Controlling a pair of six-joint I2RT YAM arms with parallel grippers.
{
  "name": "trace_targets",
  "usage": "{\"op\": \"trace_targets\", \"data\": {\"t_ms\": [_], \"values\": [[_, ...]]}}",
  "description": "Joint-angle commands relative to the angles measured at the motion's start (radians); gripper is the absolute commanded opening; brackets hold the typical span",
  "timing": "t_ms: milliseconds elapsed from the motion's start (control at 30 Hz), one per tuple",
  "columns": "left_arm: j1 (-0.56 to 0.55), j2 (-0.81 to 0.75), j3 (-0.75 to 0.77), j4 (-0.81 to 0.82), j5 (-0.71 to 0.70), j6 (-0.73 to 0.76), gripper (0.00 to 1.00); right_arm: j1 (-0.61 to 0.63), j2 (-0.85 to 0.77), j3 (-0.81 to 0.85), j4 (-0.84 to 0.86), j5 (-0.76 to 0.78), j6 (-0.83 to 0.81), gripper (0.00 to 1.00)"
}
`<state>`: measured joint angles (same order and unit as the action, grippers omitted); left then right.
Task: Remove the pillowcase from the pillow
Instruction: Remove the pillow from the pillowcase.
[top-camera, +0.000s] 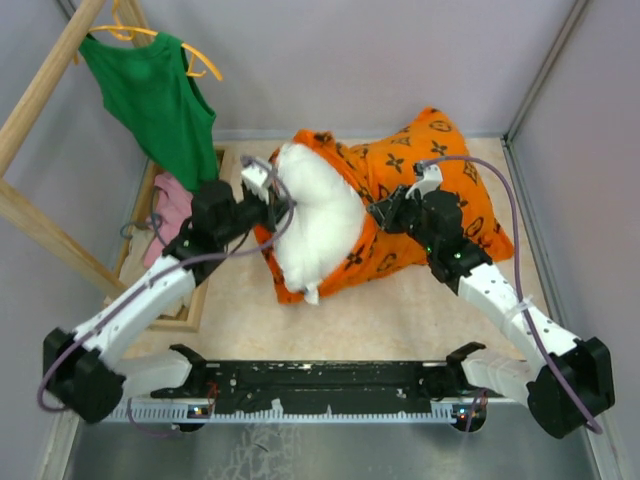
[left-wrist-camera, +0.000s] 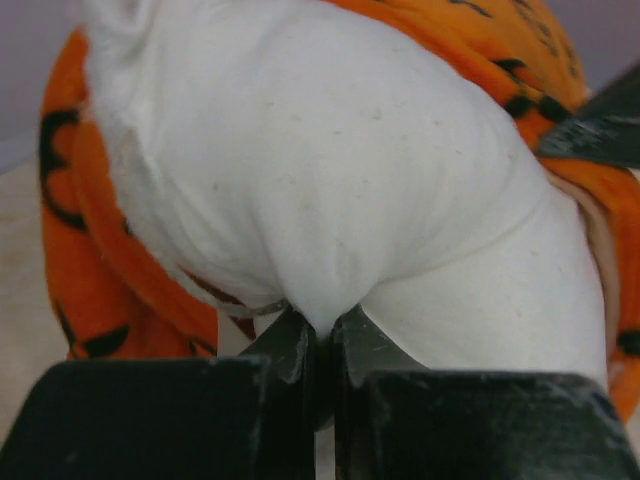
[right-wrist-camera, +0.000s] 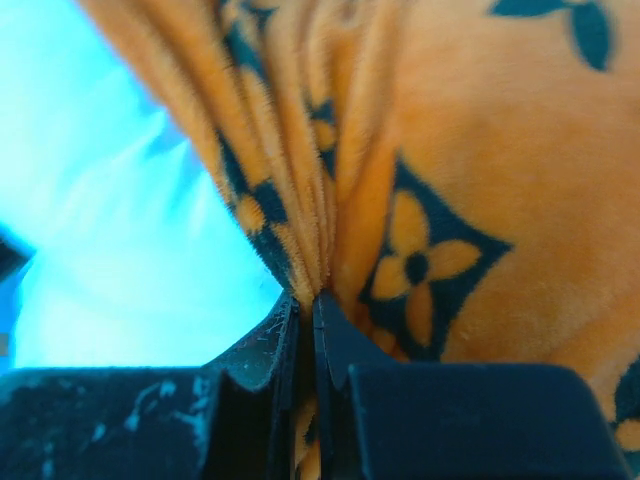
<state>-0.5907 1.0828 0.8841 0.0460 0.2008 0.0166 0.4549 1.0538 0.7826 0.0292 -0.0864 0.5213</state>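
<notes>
The plump white pillow sticks halfway out of the orange pillowcase, which is printed with black flowers and circles. My left gripper is shut on a pinch of the pillow's white fabric at its left side. My right gripper is shut on a bunched fold of the pillowcase just right of the bare pillow, and orange cloth shows between its fingers. Orange fabric still wraps the pillow's lower left edge and its right half.
A green tank top hangs on a yellow hanger from a wooden rack at the back left. A pink cloth lies in a wooden tray beside the left arm. Walls close in on three sides.
</notes>
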Motion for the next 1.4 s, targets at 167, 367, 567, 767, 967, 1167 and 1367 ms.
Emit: {"op": "trace_targets", "data": {"t_ms": [167, 367, 567, 767, 967, 1167, 1367], "values": [[0.192, 0.478, 0.276, 0.506, -0.201, -0.036, 0.00, -0.005, 0.106, 0.094, 0.021, -0.102, 0.054, 0.01], [0.193, 0.667, 0.400, 0.635, -0.593, -0.085, 0.00, -0.005, 0.144, 0.072, 0.073, -0.103, 0.092, 0.00], [0.198, 0.759, 0.655, 0.379, -0.719, -0.116, 0.00, -0.003, 0.145, 0.043, 0.086, -0.111, 0.091, 0.00], [0.204, 0.592, 0.406, 0.556, -0.549, -0.168, 0.00, -0.004, 0.088, 0.084, 0.008, -0.092, 0.027, 0.62], [0.179, 0.222, 0.039, 0.661, -0.274, -0.084, 0.00, 0.007, 0.034, 0.256, -0.090, -0.065, -0.067, 0.97], [0.153, -0.071, -0.250, 0.650, -0.007, -0.112, 0.00, 0.133, 0.201, 0.522, -0.139, -0.002, -0.179, 0.96], [0.146, -0.277, -0.499, 0.787, 0.072, -0.231, 0.00, 0.257, 0.399, 0.724, -0.146, 0.072, -0.260, 0.95]]}}
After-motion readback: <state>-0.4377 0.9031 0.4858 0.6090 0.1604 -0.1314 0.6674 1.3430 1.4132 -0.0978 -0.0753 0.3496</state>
